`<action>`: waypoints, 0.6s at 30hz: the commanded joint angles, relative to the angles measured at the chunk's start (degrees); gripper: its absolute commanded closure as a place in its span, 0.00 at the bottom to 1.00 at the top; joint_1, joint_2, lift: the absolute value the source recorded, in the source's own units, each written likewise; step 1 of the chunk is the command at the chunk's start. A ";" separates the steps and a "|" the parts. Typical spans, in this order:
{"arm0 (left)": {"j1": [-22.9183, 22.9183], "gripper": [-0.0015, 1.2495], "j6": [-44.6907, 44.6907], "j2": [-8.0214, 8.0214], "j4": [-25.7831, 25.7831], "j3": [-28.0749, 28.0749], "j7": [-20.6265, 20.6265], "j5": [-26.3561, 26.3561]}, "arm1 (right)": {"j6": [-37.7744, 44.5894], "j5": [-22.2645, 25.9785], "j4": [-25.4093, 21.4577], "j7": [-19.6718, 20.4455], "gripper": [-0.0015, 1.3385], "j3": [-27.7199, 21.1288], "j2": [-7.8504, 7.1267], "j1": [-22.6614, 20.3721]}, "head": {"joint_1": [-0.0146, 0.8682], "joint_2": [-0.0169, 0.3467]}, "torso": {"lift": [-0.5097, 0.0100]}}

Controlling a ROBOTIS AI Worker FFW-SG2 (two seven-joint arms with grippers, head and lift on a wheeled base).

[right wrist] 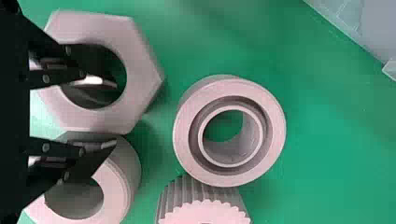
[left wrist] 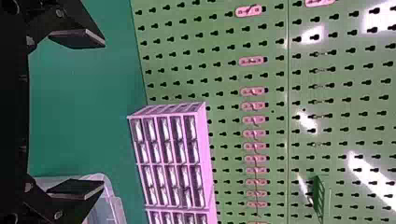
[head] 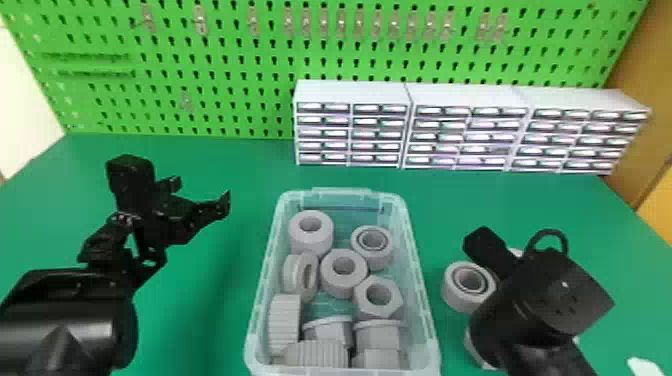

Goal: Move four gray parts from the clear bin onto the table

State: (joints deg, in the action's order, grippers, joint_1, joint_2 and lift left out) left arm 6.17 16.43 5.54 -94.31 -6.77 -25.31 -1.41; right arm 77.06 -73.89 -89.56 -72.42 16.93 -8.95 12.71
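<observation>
Hovering right arm (head: 545, 295) above gray parts (head: 456, 297)

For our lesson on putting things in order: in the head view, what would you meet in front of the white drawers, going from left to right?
Left tool → clear bin → gray ring on the table → right arm, partly covering the ring.

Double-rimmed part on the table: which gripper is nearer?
Right: the right gripper is beside the double-rimmed part; the left gripper is across the clear bin.
</observation>
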 commanded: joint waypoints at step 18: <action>-0.10 0.17 0.00 0.00 0.00 0.09 0.00 0.00 | -0.25 -3.11 0.00 0.00 0.41 1.08 -0.19 0.12 | 0.78 0.14 | 0.89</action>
State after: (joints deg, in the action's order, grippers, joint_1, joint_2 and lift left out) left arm 6.07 16.43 5.54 -94.31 -6.68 -25.31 -1.41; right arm 76.81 -76.36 -89.56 -72.42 17.64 -9.05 12.78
